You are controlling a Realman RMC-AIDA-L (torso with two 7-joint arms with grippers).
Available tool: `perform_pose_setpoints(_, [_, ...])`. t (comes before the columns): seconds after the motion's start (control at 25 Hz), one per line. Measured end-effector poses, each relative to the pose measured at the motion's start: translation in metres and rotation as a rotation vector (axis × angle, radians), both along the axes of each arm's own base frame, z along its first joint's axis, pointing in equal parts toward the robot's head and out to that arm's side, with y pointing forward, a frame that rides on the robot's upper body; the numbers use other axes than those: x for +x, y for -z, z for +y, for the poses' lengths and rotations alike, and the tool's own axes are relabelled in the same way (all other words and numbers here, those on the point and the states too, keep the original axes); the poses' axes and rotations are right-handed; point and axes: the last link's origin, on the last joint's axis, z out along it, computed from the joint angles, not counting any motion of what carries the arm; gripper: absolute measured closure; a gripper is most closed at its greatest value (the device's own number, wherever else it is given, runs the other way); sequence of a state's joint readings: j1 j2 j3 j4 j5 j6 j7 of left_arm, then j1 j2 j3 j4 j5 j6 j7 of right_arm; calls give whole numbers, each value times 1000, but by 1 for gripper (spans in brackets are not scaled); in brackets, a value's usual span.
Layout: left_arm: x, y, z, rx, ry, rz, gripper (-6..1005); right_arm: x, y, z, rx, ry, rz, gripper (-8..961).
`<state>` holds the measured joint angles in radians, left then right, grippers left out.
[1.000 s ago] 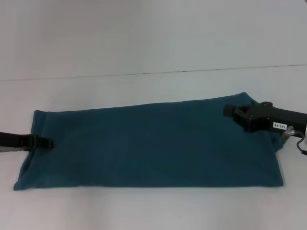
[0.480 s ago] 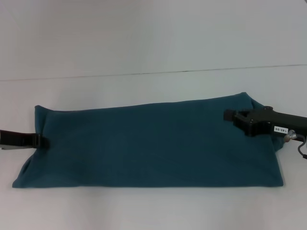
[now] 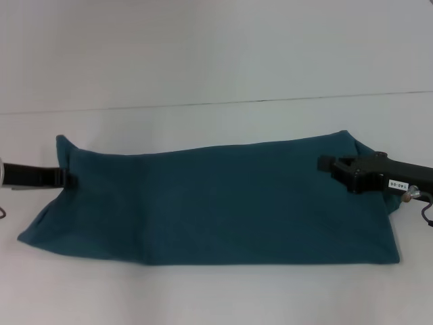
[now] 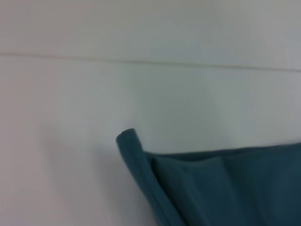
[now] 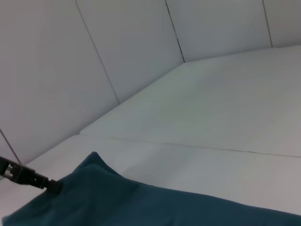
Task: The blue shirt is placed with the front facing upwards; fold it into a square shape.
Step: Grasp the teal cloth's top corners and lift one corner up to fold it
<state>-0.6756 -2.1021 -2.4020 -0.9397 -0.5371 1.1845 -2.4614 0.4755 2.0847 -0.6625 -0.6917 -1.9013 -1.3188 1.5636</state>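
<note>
The blue shirt (image 3: 216, 203) lies on the table as a long teal strip running left to right, plain side up with no lettering showing. My left gripper (image 3: 65, 178) is shut on the strip's left end, and the far left corner (image 3: 62, 142) stands lifted off the table. That raised, rolled corner shows in the lower right of the left wrist view (image 4: 129, 141). My right gripper (image 3: 327, 164) reaches in from the right, over the strip's right end near its far edge. The right wrist view looks along the shirt (image 5: 141, 207) to the left gripper (image 5: 52, 186) at its edge.
The white table (image 3: 216, 74) extends well beyond the shirt, with a thin seam line (image 3: 216, 103) crossing it behind the strip. White panelled walls (image 5: 117, 52) stand past the table in the right wrist view.
My left gripper has moved up with the shirt's left end, whose far corner has risen and whose edge now slants. The right gripper has barely shifted.
</note>
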Motion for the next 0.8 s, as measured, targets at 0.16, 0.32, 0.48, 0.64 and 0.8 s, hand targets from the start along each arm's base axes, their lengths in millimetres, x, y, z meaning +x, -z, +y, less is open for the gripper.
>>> perform_pose_setpoints(0.16, [13,-5,1,3,38,-43,996,-1,-1,1,14,-6,5,931])
perform_pose_setpoints(0.32, [29,-11,2,6,88,-94,994,0,1,1,59,-30,15,929])
perform_pose_setpoints(0.48, [42,-18,2,12,129,-124,991,2,1,5,127,-24,39,927])
perform_pose_setpoints(0.64, [52,-23,5,20,159,-145,989,3,14,8,197,-21,59,925])
perform_pose_setpoints(0.8, [63,-28,5,27,192,-169,986,-2,31,14,261,-7,89,922])
